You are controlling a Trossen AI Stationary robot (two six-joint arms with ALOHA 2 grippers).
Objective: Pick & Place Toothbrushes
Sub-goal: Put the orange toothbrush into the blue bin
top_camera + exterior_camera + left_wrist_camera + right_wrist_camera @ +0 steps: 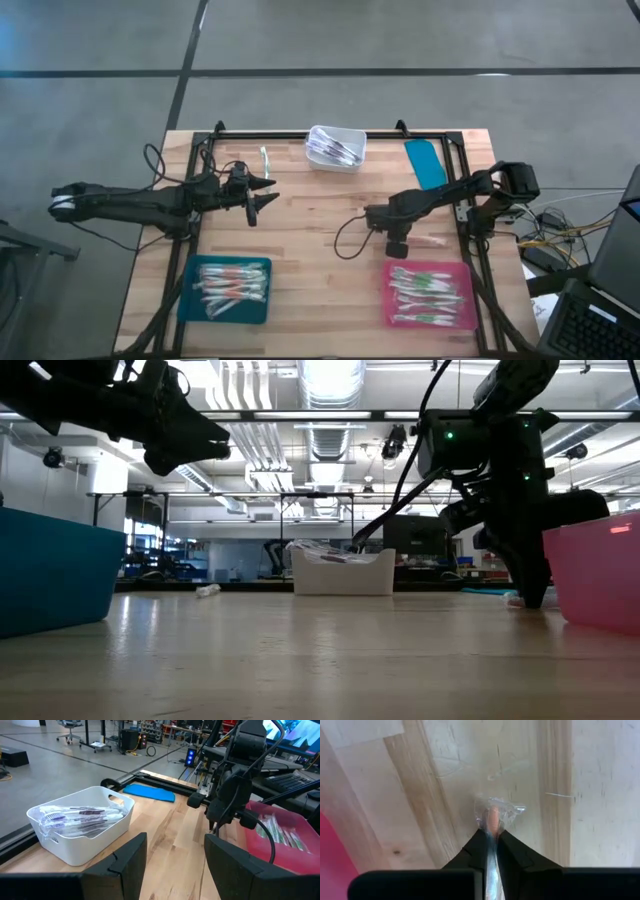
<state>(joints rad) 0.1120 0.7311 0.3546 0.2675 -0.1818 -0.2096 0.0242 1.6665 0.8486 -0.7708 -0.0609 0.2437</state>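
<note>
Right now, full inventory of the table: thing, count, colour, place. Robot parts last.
white bin: one, white, far edge centre, holds wrapped toothbrushes.
teal tray: one, teal, near left, filled with toothbrushes.
pink tray: one, pink, near right, filled with toothbrushes.
blue lid: one, blue, flat at far right.
loose toothbrush: one, green accents, far left of centre.
wrapped toothbrush: one, clear wrap with orange accent, on the wood beside the pink tray.
left end effector: open, raised over the left half.
right end effector: shut on the wrapped toothbrush at table level.
</note>
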